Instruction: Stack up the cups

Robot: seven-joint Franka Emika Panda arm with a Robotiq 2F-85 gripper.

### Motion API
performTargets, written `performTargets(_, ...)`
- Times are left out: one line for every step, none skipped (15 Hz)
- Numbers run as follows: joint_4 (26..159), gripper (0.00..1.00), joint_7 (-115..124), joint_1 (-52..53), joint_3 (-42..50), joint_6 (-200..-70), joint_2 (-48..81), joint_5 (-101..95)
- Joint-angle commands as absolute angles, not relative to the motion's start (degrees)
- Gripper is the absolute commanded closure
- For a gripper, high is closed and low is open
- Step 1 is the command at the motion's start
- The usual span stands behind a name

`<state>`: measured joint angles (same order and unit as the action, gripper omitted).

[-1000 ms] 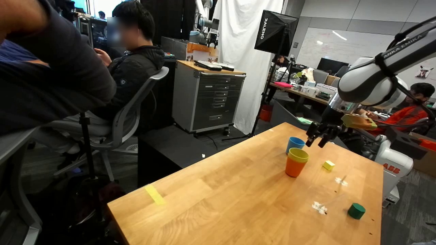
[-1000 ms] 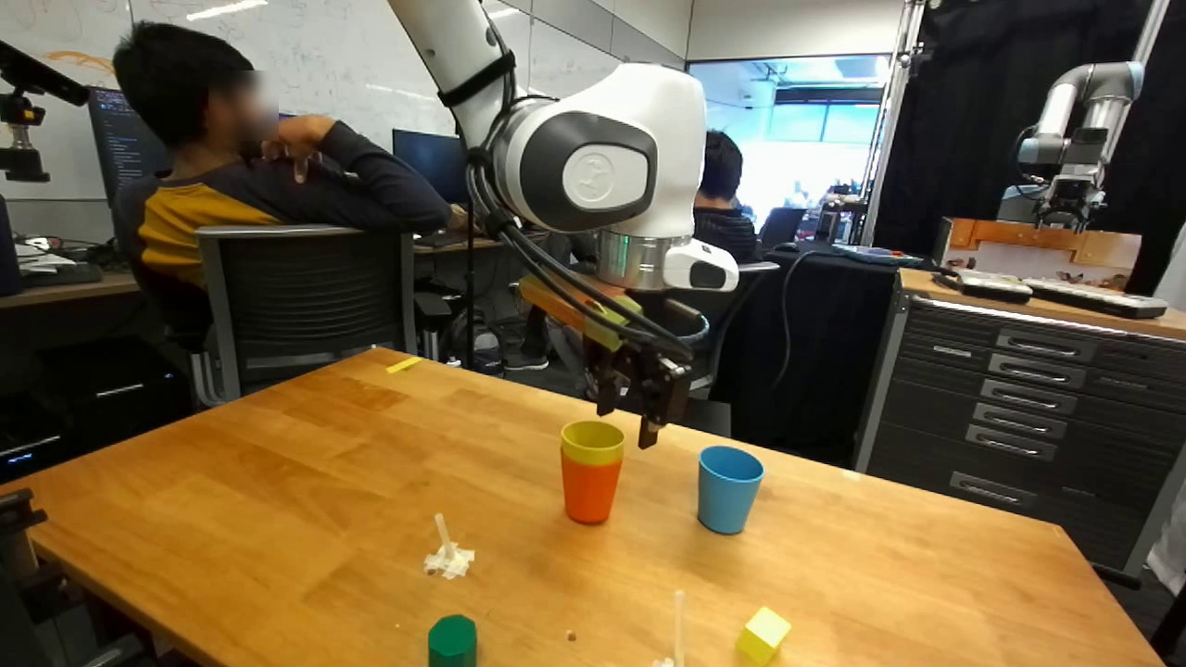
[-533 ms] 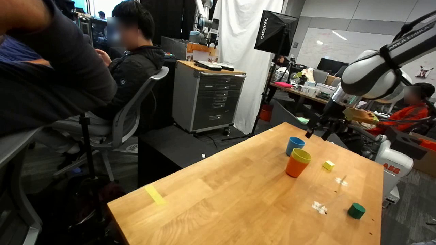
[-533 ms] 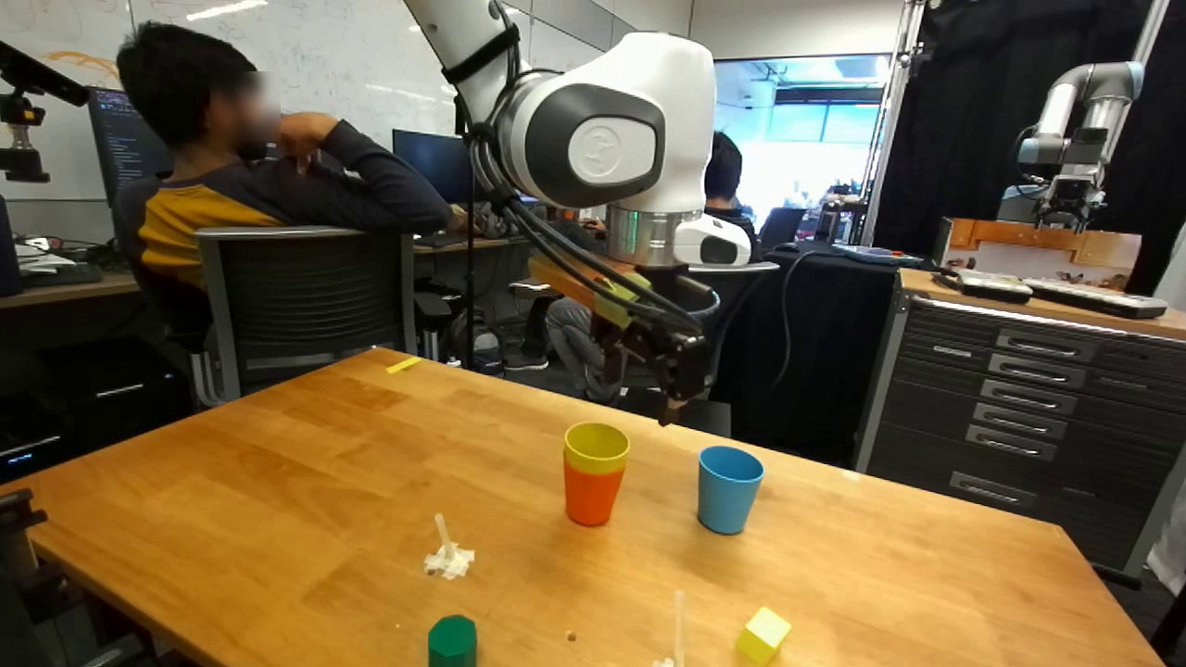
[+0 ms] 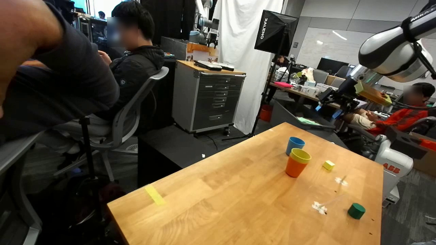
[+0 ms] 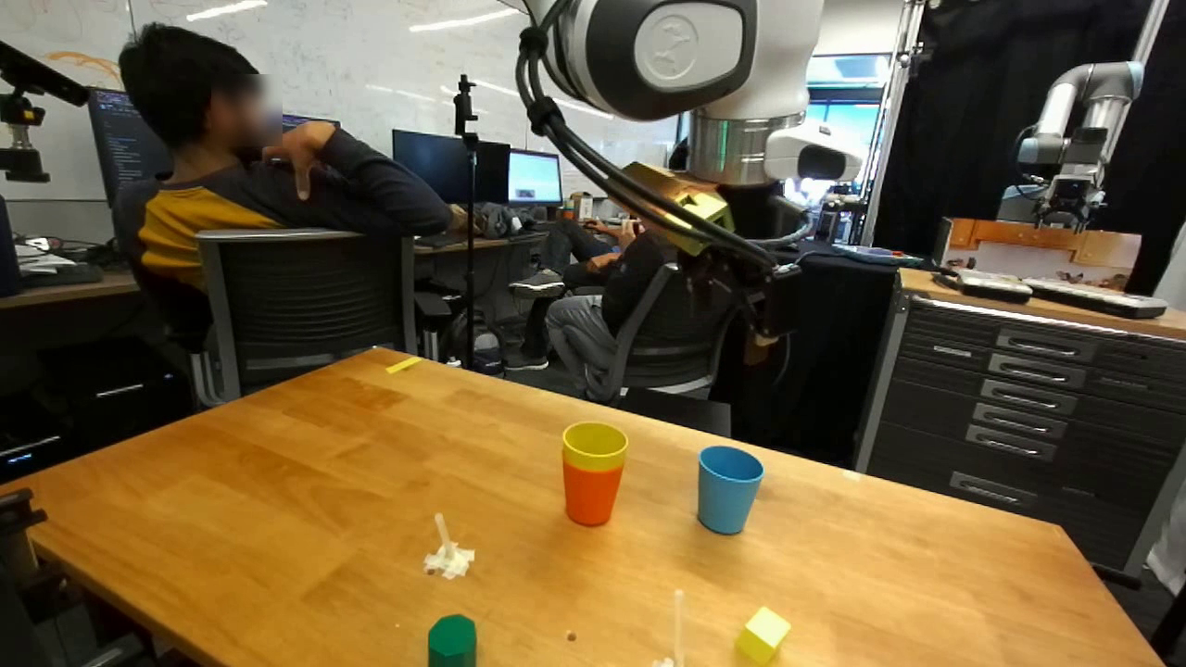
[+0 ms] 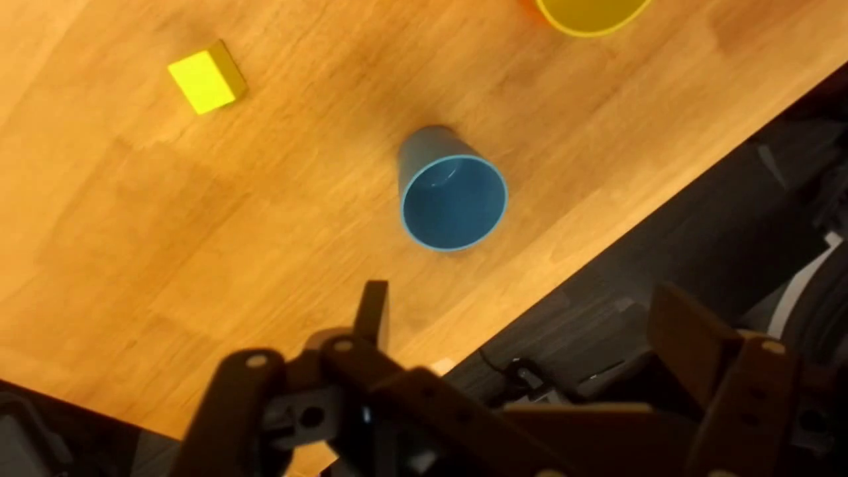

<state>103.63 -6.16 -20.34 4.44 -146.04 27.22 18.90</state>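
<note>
claw [image 5: 327, 111] poised high, with fingers far apart and nothing gripped between. judging by the wrist view, set with one finger against bare wood and the other against the dark gap past the edge of the wooden table [image 7: 199, 232], so probably not lined up for a grasp.

upright and alone near that edge, blue cup [image 6: 729, 489]. close by but not touching, yellow-green cup [image 6: 595, 446] nested in orange cup [image 6: 593, 496], showing an upper band and a rim. looks like two stacked and one to go.

could go wrong soonest at the blue one: might come down off-centre, land a fingertip on the rim and tip it, perhaps even send it rolling over the close edge. might also, with fingers spread so wide, brush the nested pair while dropping in alongside. later, might lower it at a slant, catch rim on rim and topple everything. would want a slow, straight descent and a centred release.

on the same surface, yellow block [image 6: 763, 635] and dark green block [image 6: 452, 641], plus a white-taped stub [image 6: 448, 559] and a strip of yellow tape [image 5: 155, 194] near a corner. around it, a busy lab by the look of it: grey drawer cabinet [image 5: 218, 98], white curtain [image 5: 247, 78], softbox lamp [image 5: 274, 32], whiteboard [image 5: 357, 47], seated person in a dark jacket [image 5: 136, 78], and second robot arm [image 6: 1079, 153] against black curtain [image 6: 964, 102] beyond.
</note>
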Motion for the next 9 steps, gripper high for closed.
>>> performTargets(98.8,0.0,-4.0,-22.4,5.1,-142.5,29.2,21.5)
performTargets(98.1,0.0,-3.7,-22.8,5.3,-141.9,29.5,21.7)
performTargets(97.4,0.0,-3.4,-23.3,5.4,-141.3,30.1,22.0)
performTargets(96.8,0.0,-3.2,-23.7,5.4,-140.7,30.6,22.4)
performTargets(96.2,0.0,-3.0,-23.9,5.4,-140.2,31.1,22.5)
performTargets(95.5,0.0,-2.7,-24.2,5.4,-139.7,31.7,22.5)
performTargets(94.6,0.0,-2.2,-24.2,5.5,-139.1,32.5,22.3)
performTargets(93.9,0.0,-1.9,-24.4,5.5,-138.8,33.3,22.2)
performTargets(92.7,0.0,-1.3,-24.2,5.7,-137.9,34.3,21.9)
